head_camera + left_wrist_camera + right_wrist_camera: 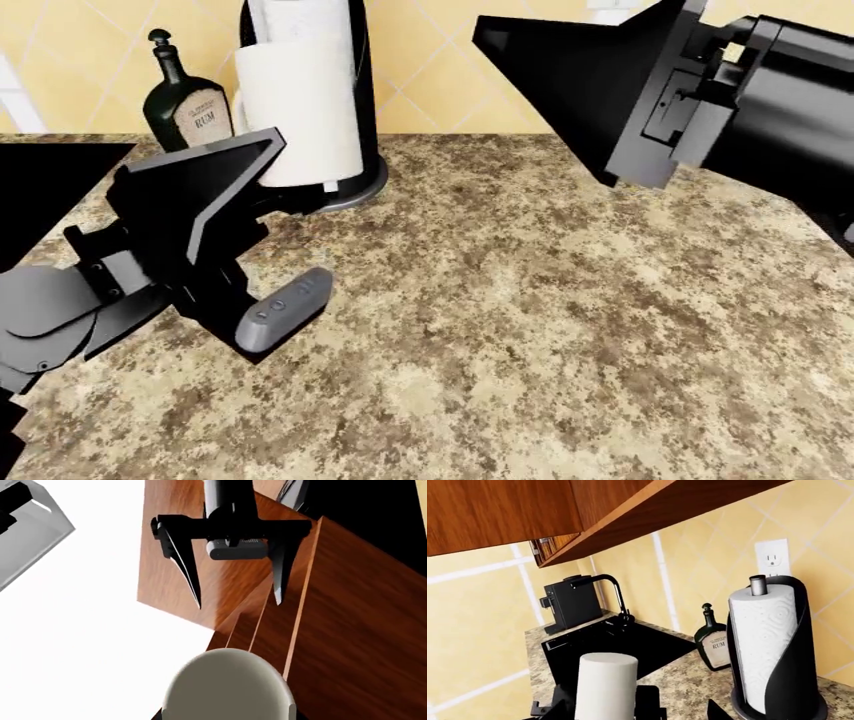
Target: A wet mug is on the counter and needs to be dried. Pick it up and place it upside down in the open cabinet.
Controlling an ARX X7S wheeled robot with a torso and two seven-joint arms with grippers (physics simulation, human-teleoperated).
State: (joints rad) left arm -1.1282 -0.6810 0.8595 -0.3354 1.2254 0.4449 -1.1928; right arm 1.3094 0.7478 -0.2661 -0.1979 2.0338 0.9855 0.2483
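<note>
The left tool [640, 702] seems clamped round the mug [606, 682], clear of the tabletop [534, 330] and below the cabinet [507, 510] (carrying step, I'd say). The right tool [237, 604] gapes empty. Next it must go up and inside, rim down.

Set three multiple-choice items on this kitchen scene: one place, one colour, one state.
1. The dark glass rum bottle stands: A in a sink; B on the speckled granite counter beside the white paper-towel roll; C in a cabinet.
2. The roll's curved holder is: A black; B red; C white.
3. The right gripper is: A shut on a bottle; B open, empty; C shut on the roll.
Key: B, the head view shows them side by side; A, plainly black; B, fingers apart, nothing between.
</note>
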